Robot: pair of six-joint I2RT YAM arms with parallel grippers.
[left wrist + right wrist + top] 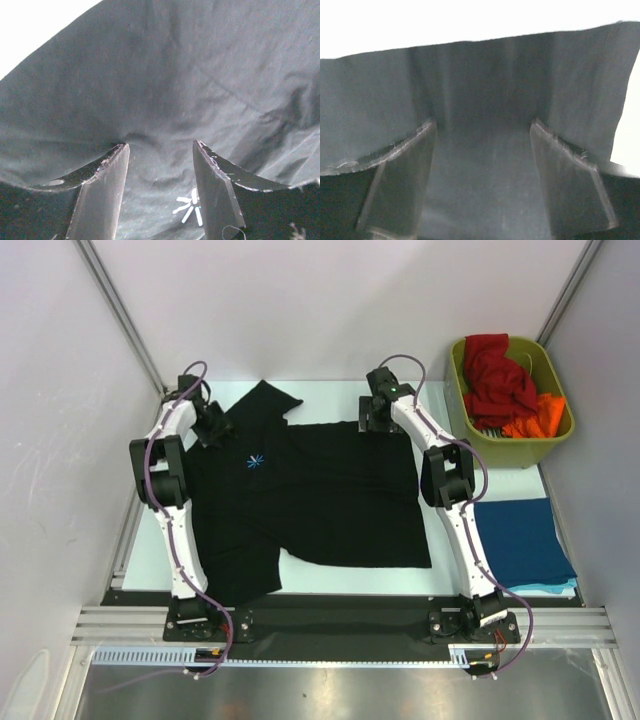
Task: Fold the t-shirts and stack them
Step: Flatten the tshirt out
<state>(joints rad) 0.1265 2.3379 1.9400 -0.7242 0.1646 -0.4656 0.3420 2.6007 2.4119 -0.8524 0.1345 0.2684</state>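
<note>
Black t-shirt (340, 490) is lying mostly flat at table centre. Its starburst print (256, 462) faces up toward 10 o'clock, one sleeve pokes out at 11, and the near-left part trails toward 7 and looks rumpled.

Handling, my read: light, limp cotton with no stiffness, so it will sag and drag if lifted from one point. Pinch it at edges or corners, both arms together, and keep it low.

Left gripper (214, 426) is at the shirt's 10 o'clock, by the shoulder. Its jaws stand apart with the tips pressed into the cloth, which puckers around them; the print shows between the fingers (102, 190). Nothing is clamped.

Right gripper (377, 420) is at the shirt's 1 o'clock on the far edge. Its jaws stand wide, with the cloth flat under and between them, and nothing is pinched.

Red shirt (495, 375) and orange shirt (535, 420) are heaped in the green bin (525, 452) at 2 o'clock. A folded dark blue shirt (520, 540) sits at 4 o'clock with a teal one (545, 587) peeking out beneath.
</note>
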